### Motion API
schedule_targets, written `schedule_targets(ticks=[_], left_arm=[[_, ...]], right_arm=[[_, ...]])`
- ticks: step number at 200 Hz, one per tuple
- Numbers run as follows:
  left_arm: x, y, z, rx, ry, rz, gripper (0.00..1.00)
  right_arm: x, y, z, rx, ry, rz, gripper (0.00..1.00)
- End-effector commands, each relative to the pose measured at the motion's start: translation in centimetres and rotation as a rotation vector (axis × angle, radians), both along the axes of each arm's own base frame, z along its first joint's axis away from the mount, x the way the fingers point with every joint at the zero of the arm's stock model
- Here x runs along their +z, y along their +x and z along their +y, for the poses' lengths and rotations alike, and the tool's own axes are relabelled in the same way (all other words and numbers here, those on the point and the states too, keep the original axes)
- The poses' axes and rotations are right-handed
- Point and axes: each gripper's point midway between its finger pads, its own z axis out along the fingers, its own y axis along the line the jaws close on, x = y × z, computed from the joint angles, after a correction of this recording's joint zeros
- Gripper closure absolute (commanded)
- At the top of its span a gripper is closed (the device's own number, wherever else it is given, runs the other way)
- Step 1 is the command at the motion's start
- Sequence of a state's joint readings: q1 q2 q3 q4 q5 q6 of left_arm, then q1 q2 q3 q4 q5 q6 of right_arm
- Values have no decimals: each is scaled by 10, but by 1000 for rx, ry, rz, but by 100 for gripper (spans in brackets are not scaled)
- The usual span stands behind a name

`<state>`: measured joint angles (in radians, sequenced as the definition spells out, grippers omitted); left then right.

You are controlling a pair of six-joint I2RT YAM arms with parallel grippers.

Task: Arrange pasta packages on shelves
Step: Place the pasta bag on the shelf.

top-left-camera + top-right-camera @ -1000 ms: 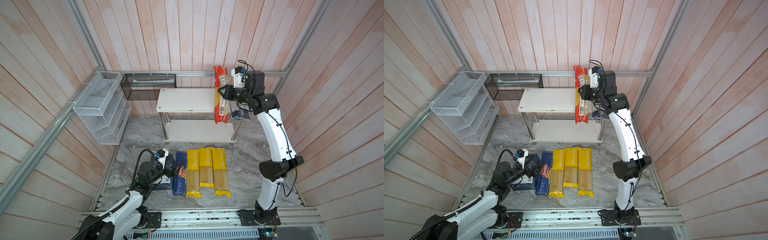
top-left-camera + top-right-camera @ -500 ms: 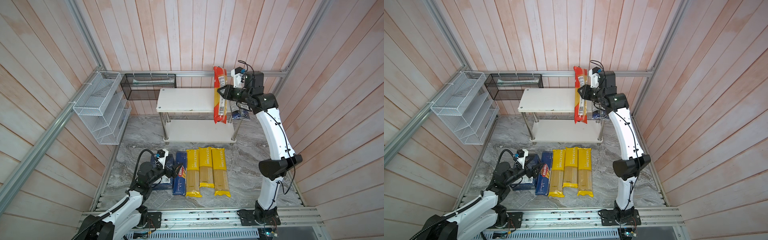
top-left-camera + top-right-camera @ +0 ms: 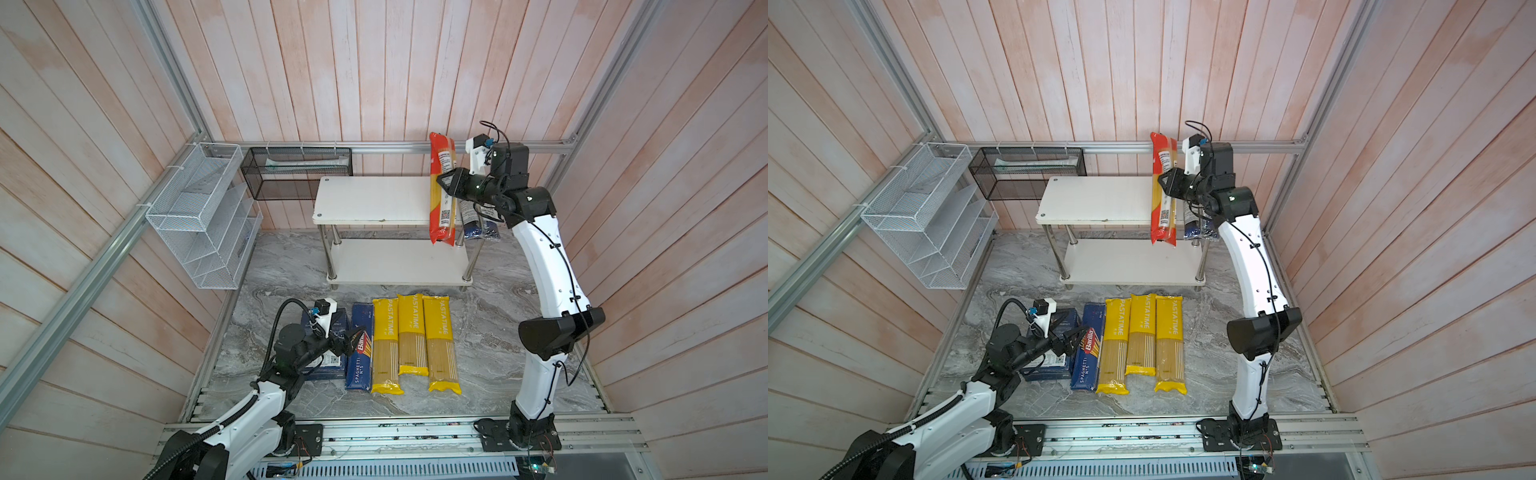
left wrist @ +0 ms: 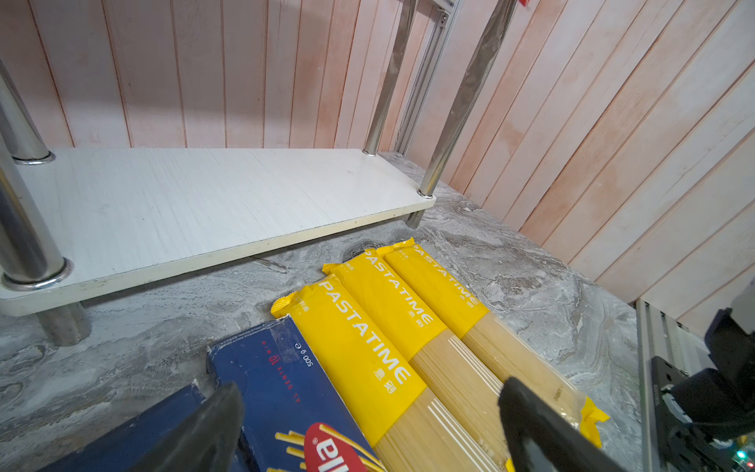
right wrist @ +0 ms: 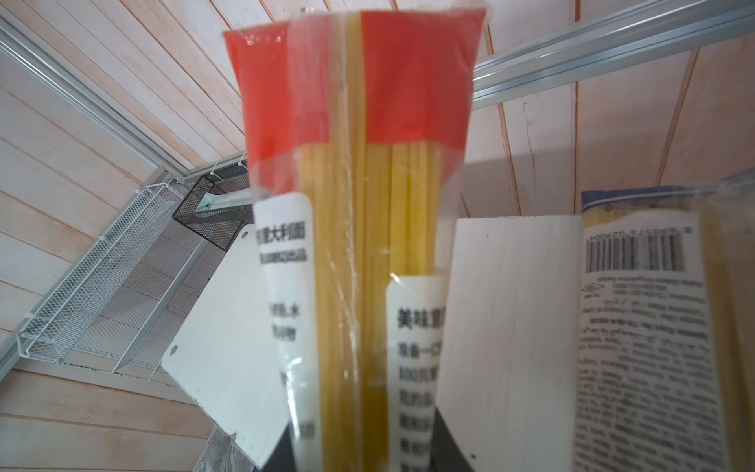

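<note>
The right tool (image 3: 448, 188) is clamped on the middle of the red-ended bag (image 3: 441, 216), holding it above the right part of the upper shelf (image 3: 374, 199), its near end jutting past the front edge. A blue-ended bag (image 3: 478, 226) lies at that shelf's right edge. The left tool (image 3: 353, 338) hangs with its jaws spread over a blue box (image 3: 359, 370) on the tabletop (image 3: 490, 332), beside three yellow bags (image 3: 411, 332).

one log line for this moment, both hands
right hand: grips red-ended bag over top shelf, beside dark-blue-ended bag | left hand: open over Barilla box | three yellow bags: on floor
</note>
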<state>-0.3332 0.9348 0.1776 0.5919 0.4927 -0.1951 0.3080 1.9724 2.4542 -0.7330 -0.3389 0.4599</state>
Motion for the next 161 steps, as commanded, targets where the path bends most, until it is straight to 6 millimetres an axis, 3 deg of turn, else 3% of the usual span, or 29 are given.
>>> schedule_targets(ticks=[1,36,94,129,161], left_arm=[[1,-4,-2,-14,-3,-18,0],[0,-4,-2,-17,-3,-15,0],[0,-4,-2,-16,-1,-18,0],[0,-4,-1,-13,0,-16,0],[0,-3,-1,-8,2,-15,0]], right_arm=[[35,10,-9,-32,32,-139,67],[37,11,-9,-36,45,-141,61],[45,5,-5,-17,64,-158,60],[56,-21,13,56,23,-198,59],[64,-63,31,145,-70,-257,57]])
